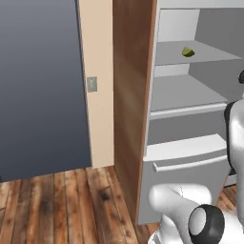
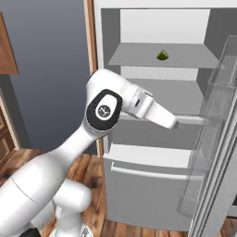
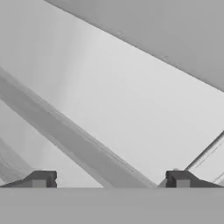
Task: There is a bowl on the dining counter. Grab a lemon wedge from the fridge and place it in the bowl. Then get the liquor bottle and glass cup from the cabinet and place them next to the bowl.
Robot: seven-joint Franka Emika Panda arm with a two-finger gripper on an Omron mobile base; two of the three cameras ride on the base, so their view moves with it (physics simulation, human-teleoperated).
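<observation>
Even, soft rendered light; the fridge interior is bright (no glare), its edges slightly blurry.

Fridge door cut off right.

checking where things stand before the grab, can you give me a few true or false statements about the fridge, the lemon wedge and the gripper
1. The fridge stands open. True.
2. The lemon wedge lies on the bottom drawer. False: it sits on the upper shelf.
3. The gripper is shut on the lemon wedge. False: its jaws stand wide apart with nothing between them.
4. The lemon wedge is the one item on that upper shelf. True.
5. The floor beside the fridge is white tile. False: it is wooden planks.
</observation>
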